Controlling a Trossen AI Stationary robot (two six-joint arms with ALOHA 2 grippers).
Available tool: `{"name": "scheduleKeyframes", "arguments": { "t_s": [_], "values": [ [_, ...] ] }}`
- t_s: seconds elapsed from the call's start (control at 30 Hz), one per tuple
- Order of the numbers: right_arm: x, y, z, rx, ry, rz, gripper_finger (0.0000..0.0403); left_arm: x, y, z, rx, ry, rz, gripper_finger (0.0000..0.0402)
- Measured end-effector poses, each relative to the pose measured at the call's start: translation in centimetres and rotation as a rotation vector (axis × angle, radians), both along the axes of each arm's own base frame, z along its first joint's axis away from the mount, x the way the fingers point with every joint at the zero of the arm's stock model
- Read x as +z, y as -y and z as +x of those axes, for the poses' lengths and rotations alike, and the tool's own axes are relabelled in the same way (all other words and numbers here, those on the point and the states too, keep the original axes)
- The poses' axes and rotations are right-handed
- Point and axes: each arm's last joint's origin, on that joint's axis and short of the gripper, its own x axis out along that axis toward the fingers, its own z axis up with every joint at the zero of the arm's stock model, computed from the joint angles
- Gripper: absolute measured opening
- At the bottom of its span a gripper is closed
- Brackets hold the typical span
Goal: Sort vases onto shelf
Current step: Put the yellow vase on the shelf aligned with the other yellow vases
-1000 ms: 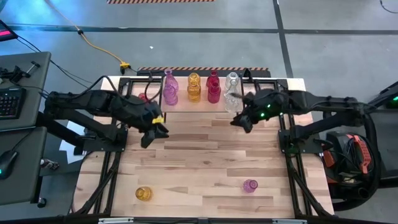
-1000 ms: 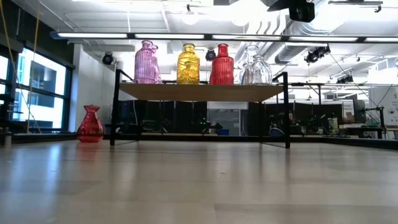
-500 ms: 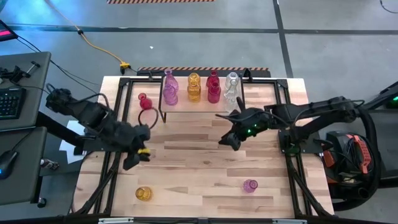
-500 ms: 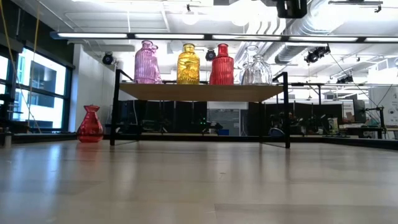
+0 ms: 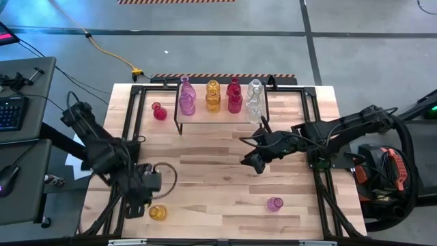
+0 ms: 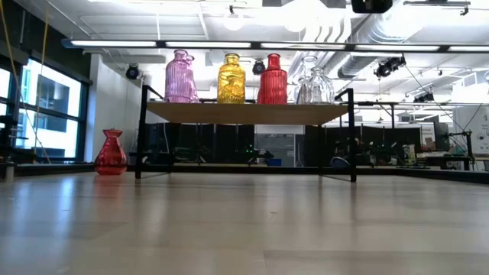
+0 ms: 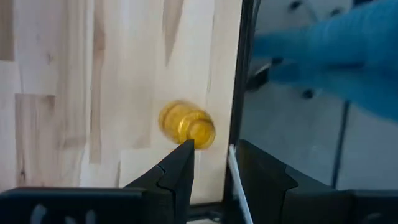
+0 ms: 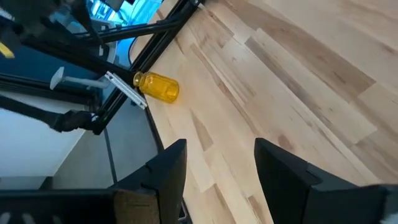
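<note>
Standing upright near the table's front-left corner, the yellow vase point(image 5: 158, 212) is the piece my next move turns on. It is small, amber and translucent, bulbous with a short neck; in the high view it is too small to read which way the neck points, though my right wrist view shows it point(image 8: 157, 86) standing upright beside the black table frame point(image 8: 127, 93).

My left gripper point(image 5: 138, 206) hovers just beside that vase, on the side away from the table's front edge, so the vase sits between that edge and my fingers. From my left wrist the vase point(image 7: 186, 124) shows just beyond my fingertips point(image 7: 180, 163) and slightly off their gap. My fingers stand apart by a narrow gap with nothing between them.

I judge the left arm the one to take it: it is close, while my right gripper point(image 5: 252, 160) hangs well away from the yellow vase, toward the table's middle, fingers apart and empty.

Farther from the yellow vase, a pink vase point(image 5: 274, 203) stands near the front right. At the back, the shelf point(image 5: 217, 116) already carries pink, yellow, red and clear vases, and a red vase point(image 5: 159, 111) stands on the table just beside it.
</note>
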Motion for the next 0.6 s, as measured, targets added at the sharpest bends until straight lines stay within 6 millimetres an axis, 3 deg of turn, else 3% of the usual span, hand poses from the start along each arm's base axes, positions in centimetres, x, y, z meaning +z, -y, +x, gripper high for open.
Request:
{"name": "scheduleKeyframes", "arguments": {
  "t_s": [0.6],
  "values": [
    [0.0,-0.5,-0.1,-0.019,0.010,-0.032,0.0171,-5.9,5.6,1.0,-0.038,-0.100,0.255,0.0113]
  ]
}}
